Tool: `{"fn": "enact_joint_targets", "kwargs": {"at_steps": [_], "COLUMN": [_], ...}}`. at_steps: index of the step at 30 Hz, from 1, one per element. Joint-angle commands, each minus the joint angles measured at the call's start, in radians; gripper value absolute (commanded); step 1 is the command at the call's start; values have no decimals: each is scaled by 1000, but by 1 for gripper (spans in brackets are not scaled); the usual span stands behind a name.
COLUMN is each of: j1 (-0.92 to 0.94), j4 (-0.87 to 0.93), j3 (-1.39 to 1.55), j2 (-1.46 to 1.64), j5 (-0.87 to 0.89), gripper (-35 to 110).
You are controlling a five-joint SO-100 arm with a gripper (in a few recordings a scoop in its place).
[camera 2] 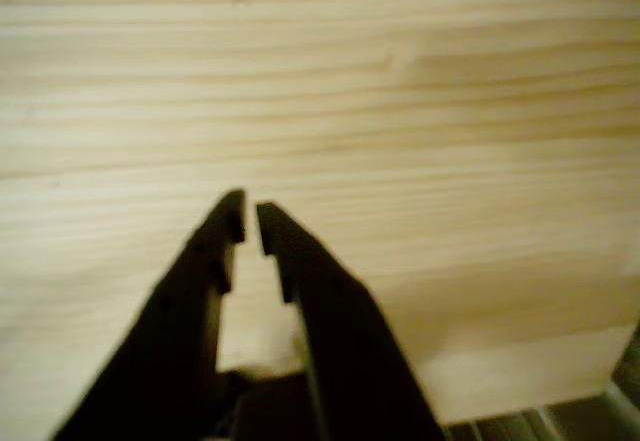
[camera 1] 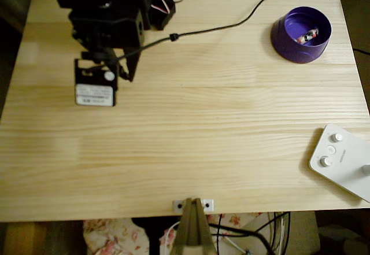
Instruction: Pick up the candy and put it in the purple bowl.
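The candy [camera 1: 308,36] lies inside the purple bowl [camera 1: 287,40], on its lighter purple floor, toward the right side of the bowl as the overhead view shows it. The bowl stands upright near the far right corner of the pale wooden surface [camera 1: 191,139]. A black cable [camera 1: 219,29] runs across the surface from the arm toward the top edge, passing left of the bowl without touching it.

The black arm [camera 1: 110,18] sits at the far left of the surface, well apart from the bowl. In the wrist view the jaws [camera 2: 249,223] are nearly closed, the two dark tips just a narrow gap apart, with nothing between them; bare wood grain lies beneath.

A white device with round buttons [camera 1: 341,159] rests tilted at the right edge of the surface, nearer the front, well apart from bowl and arm.
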Motion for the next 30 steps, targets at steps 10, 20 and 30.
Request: {"fn": "enact_joint_targets", "kwargs": {"at_steps": [10,20,30], "j1": [66,81,100], "j4": [3,58,55], "j3": [328,448,454], "j2": [502,653,653], "j5": [-40,-37,-17], "gripper": [-1,-1,-1]}}
